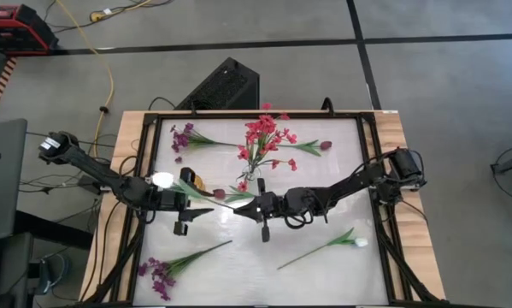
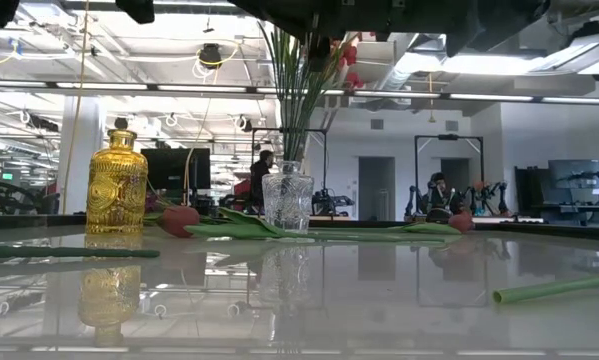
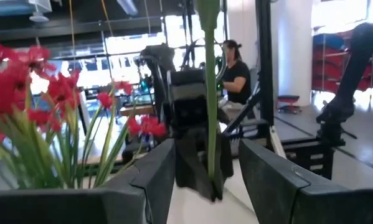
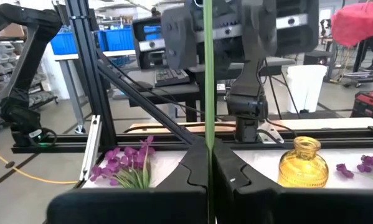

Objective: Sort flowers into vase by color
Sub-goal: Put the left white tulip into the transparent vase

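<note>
In the right wrist view my right gripper (image 4: pixel 208 163) is shut on a thin green stem (image 4: pixel 208 74) that stands upright; its head is out of view. In the high view this gripper (image 1: pixel 245 208) sits mid-table, just near of the clear vase (image 1: pixel 256 176) holding red-pink sprigs (image 1: pixel 264 135). My left gripper (image 1: pixel 203 210) faces it from the left, open. In the left wrist view the left gripper (image 3: pixel 206 152) looks at the same stem (image 3: pixel 208 74), farther off. The yellow vase (image 1: pixel 192 180) stands right of the stem in the right wrist view. My right gripper pinches the green stem (image 4: pixel 208 134) between its two fingers (image 4: pixel 233 168), coming in level from the table's right side, fingers across the stem. The stem stands upright above the fingers; what lies below them is hidden by the gripper.
Purple sprigs lie at the far left (image 1: pixel 184 137) and near left (image 1: pixel 159 275). A white-bud stem (image 1: pixel 356 242) lies near right, a maroon bud (image 1: pixel 326 145) far right. Leafy stems with a maroon bud (image 2: pixel 179 218) lie between the two vases. A black frame (image 1: pixel 375 171) edges the table.
</note>
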Controlling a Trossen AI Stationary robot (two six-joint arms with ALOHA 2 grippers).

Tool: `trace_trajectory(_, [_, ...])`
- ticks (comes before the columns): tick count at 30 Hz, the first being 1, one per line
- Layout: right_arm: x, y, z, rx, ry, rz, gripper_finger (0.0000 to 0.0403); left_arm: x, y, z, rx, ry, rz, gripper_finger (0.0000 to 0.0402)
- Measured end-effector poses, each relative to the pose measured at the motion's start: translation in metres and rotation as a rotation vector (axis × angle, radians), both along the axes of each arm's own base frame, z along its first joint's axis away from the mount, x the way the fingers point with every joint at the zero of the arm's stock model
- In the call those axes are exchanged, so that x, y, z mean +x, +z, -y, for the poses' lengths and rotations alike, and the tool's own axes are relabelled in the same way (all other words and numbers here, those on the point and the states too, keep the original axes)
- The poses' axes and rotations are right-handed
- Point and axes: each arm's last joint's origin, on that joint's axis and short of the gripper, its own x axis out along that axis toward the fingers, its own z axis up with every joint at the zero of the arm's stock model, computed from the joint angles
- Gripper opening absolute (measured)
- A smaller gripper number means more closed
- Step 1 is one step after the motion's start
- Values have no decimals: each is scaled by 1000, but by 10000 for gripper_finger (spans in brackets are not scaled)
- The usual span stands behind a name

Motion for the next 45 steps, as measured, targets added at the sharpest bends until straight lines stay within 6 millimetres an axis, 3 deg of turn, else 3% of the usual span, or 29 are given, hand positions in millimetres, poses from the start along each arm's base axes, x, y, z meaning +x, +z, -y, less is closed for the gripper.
trace_trajectory(14, [1, -1, 3, 3, -23, -10, 23, 4, 18, 2, -12, -18, 41, 159])
trace_trajectory(18, [1, -1, 3, 3, -23, -10, 29, 4, 18, 2, -18, 7, 37, 114])
trace_trajectory(23, [1, -1, 3, -14, -23, -9, 45, 4, 18, 1, -28, 30, 42, 17])
trace_trajectory(28, [1, -1, 3, -31, -24, -15, 60, 4, 20, 1, -37, 33, 56, 2])
trace_trajectory(34, [-3, 4, 2, -101, -23, -42, 127, 2, 21, -3, -78, 118, 46, 1])
trace_trajectory(40, [-22, 8, 7, -141, -38, -309, 221, -8, 22, -12, -105, 255, -11, 0])
trace_trajectory(45, [-42, 8, 13, -76, -60, -525, 253, -10, 21, -30, -148, 363, -93, 0])
